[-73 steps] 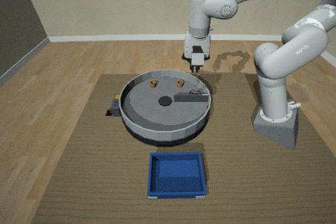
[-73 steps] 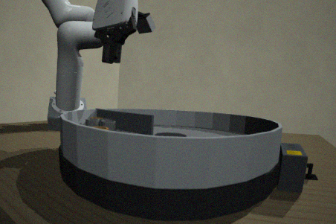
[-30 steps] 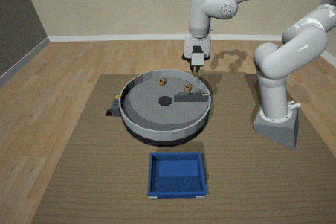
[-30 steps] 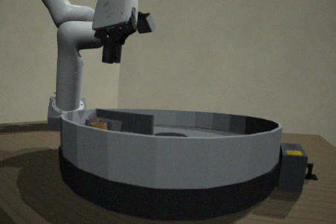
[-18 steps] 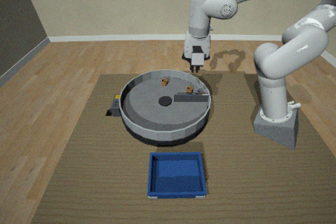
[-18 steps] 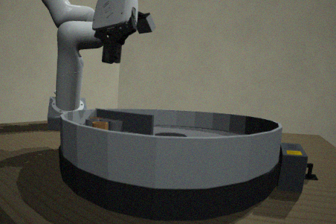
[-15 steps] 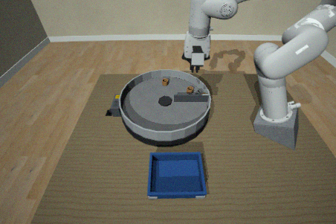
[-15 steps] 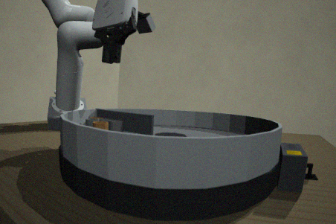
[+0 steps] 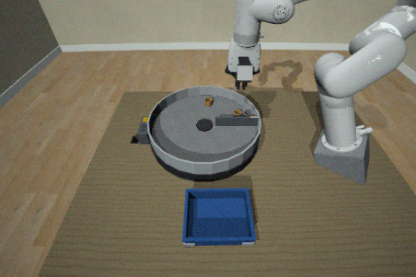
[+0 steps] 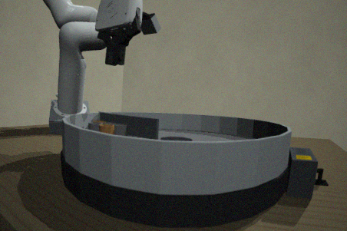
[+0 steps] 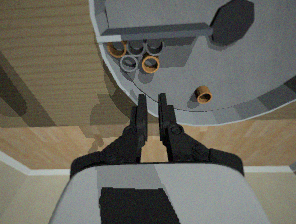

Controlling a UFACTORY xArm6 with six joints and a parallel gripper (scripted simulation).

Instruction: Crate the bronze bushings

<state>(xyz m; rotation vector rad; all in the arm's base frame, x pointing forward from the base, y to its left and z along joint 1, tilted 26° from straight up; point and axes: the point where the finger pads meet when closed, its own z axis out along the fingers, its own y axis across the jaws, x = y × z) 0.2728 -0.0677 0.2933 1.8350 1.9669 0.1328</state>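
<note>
The grey turning table [image 9: 204,127] has a raised rim and a dark hub. In the wrist view, one bronze bushing [image 11: 203,95] stands alone near the rim. Two more bronze bushings [image 11: 150,63] [image 11: 117,48] sit in a cluster with three steel bushings [image 11: 129,63] [image 11: 135,47] [image 11: 154,46] against a grey divider bar [image 11: 155,31]. The lone bronze bushing also shows in the top view [image 9: 209,101], as does one of the cluster [image 9: 237,112]. My gripper [image 9: 241,86] [image 11: 152,104] hovers high above the table's far rim, its fingers a narrow gap apart and empty. The blue crate [image 9: 218,216] is empty.
A small grey motor box [image 9: 143,132] with a yellow label sits at the table's left side. The arm's base [image 9: 342,155] stands to the right of the table. The crate lies on the brown mat in front of the table.
</note>
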